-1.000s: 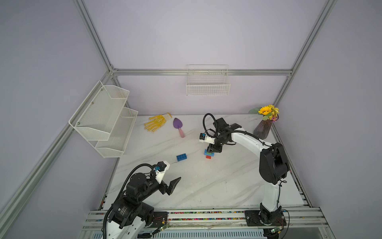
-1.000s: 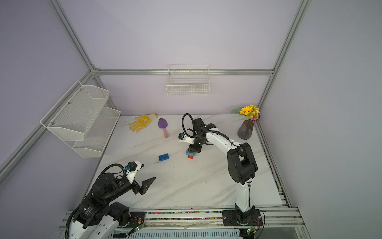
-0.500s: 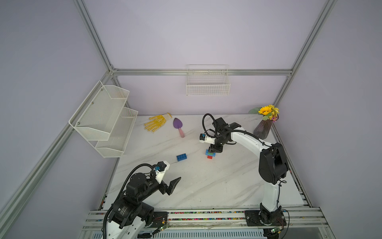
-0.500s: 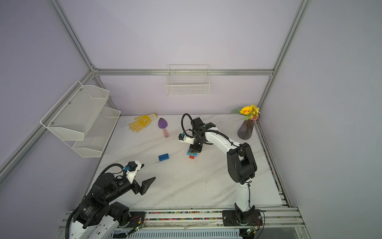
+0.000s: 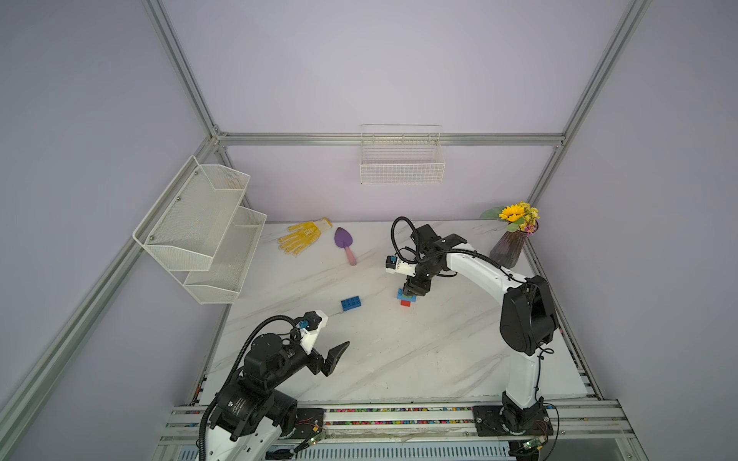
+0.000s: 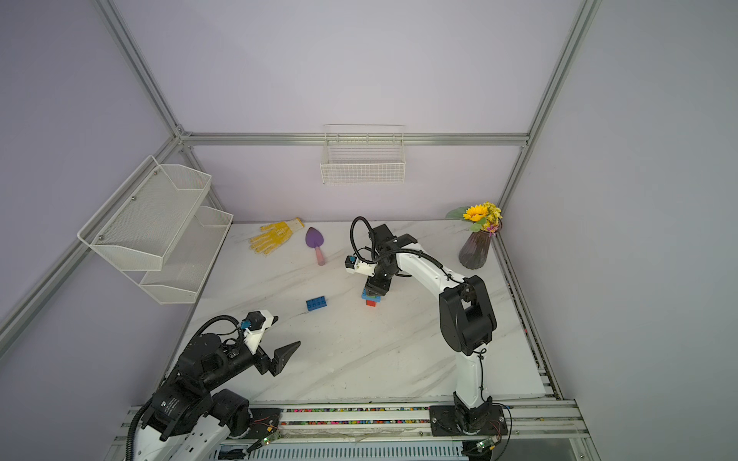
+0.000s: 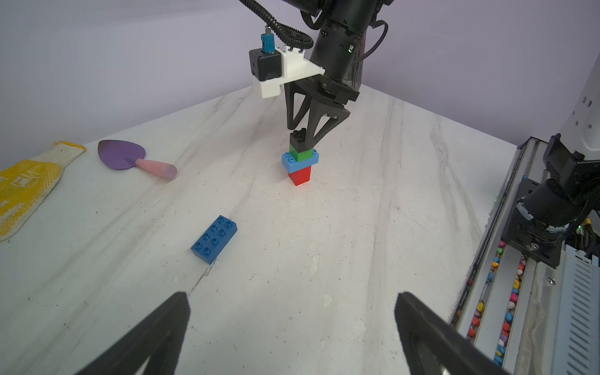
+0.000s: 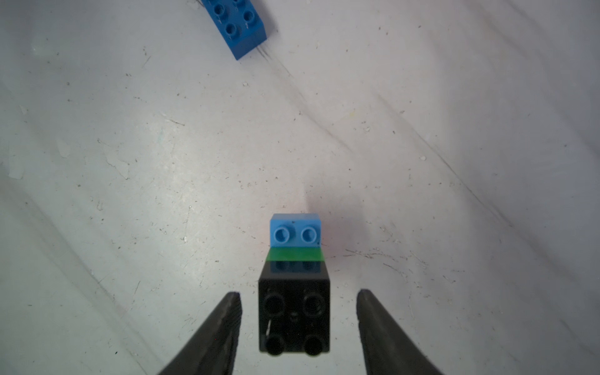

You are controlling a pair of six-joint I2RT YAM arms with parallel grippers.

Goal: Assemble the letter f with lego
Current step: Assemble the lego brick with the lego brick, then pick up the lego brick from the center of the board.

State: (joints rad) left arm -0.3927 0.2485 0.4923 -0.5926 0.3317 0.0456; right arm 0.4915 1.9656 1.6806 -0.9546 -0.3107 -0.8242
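The lego stack stands upright mid-table: red brick (image 7: 300, 177) at the bottom, a light blue bar (image 7: 293, 163) sticking out on both sides, a green brick (image 7: 303, 153), and a black brick (image 7: 297, 139) on top. My right gripper (image 8: 298, 293) hangs over it, open, a fingertip on each side of the black brick (image 8: 293, 311) with a gap on both sides. A loose dark blue bar (image 5: 351, 303) lies flat to the left of the stack. My left gripper (image 7: 292, 295) is open and empty, held above the table's front left in both top views (image 5: 335, 353).
A yellow glove (image 5: 301, 237) and a purple trowel (image 5: 345, 243) lie at the back of the table. A vase of flowers (image 5: 507, 247) stands at the back right. A white wire shelf (image 5: 199, 235) overhangs the left edge. A rail (image 5: 399, 411) runs along the front.
My right gripper's jaws have spread apart and let go of the black brick, which stays on the stack. The left arm has not moved.
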